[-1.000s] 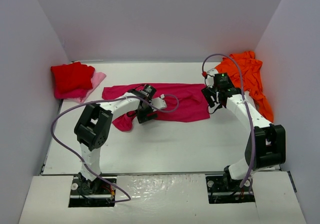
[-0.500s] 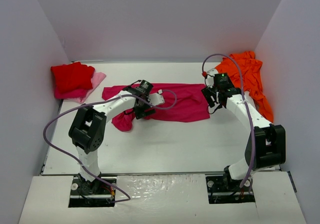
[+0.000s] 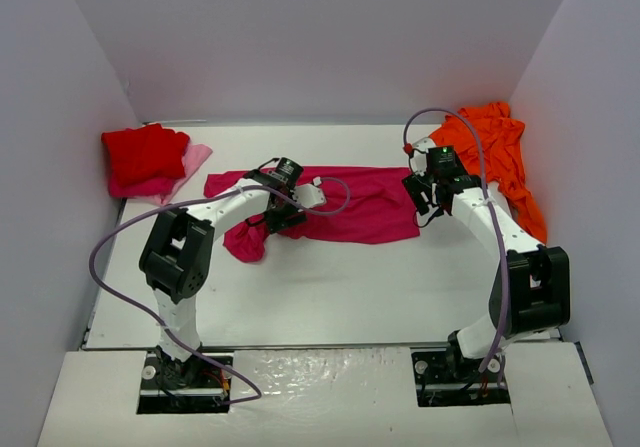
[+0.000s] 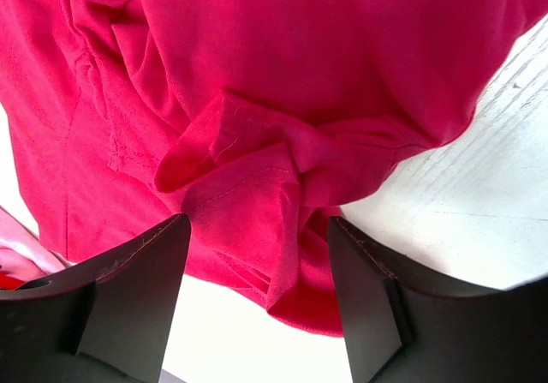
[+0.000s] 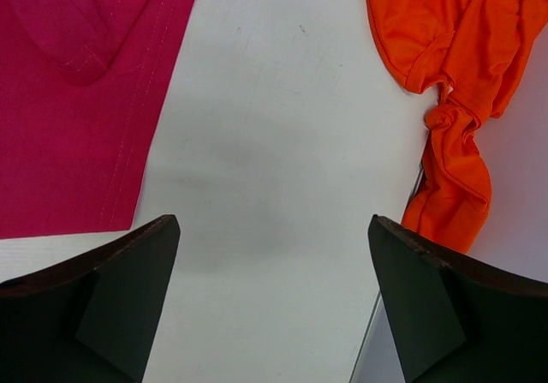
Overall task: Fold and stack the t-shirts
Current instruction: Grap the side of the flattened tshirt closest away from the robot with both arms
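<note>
A magenta-pink t-shirt lies spread across the middle of the table, its left sleeve bunched up. My left gripper hangs over that sleeve, open, with the bunched fold between its fingers and neither finger pressing it. My right gripper is open above bare table, just past the shirt's right edge. A crumpled orange t-shirt lies at the far right, also showing in the right wrist view. A folded red t-shirt sits at the far left.
The red shirt rests on a pale pink cloth. White walls close in the table on three sides. The orange shirt drapes against the right wall. Purple cables loop from both arms above the table.
My left gripper has shifted a little left and away, onto the magenta shirt's bunched sleeve, and its jaws have narrowed slightly. The right arm has not moved.
</note>
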{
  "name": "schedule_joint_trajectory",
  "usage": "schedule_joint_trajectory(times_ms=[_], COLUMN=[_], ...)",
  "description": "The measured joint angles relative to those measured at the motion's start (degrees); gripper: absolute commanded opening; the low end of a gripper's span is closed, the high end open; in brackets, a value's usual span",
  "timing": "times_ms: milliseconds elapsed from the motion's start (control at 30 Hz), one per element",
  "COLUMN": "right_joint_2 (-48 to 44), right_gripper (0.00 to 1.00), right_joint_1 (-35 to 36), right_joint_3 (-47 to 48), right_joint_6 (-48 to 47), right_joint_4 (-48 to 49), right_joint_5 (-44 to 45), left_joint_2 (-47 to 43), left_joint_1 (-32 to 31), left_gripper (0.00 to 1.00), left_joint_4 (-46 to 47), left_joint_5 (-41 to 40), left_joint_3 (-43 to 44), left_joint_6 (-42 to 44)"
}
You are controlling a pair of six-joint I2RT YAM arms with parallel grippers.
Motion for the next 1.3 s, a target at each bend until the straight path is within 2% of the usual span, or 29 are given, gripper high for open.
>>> schedule_joint_trajectory(times_ms=[167,433,767,833,900,1000,1200,1300], right_joint_2=[0.38,0.38,0.4,0.4,0.4,0.4,0.47,0.96], right_gripper=[0.9,0.9,0.9,0.9,0.9,0.9,0.9,0.9], right_joint_1=[0.0,0.0,0.0,0.0,0.0,0.0,0.01,0.16], right_joint_3=[-0.32,-0.38,-0.4,-0.4,-0.4,-0.55,-0.91,-0.95], right_joint_6=[-0.01,0.0,0.0,0.0,0.0,0.0,-0.02,-0.02], right_joint_4=[0.09,0.36,0.39,0.39,0.39,0.42,0.43,0.47], right_joint_5=[0.0,0.0,0.02,0.02,0.02,0.02,0.01,-0.02], left_joint_2=[0.05,1.42,1.96,1.96,2.04,2.79,4.24,4.19], left_joint_1=[0.4,0.54,0.54,0.54,0.54,0.54,0.59,0.63], left_gripper=[0.6,0.46,0.37,0.33,0.21,0.08,0.0,0.0], left_joint_4=[0.07,0.36,1.35,1.18,1.24,1.27,1.11,1.14], left_joint_5=[0.03,0.03,0.21,0.17,0.09,-0.06,-0.47,-0.49], left_joint_3=[0.0,0.0,-1.05,-1.29,-1.3,-1.07,-0.28,-0.14], left_joint_6=[0.02,0.21,0.15,0.17,0.27,0.4,0.63,0.62])
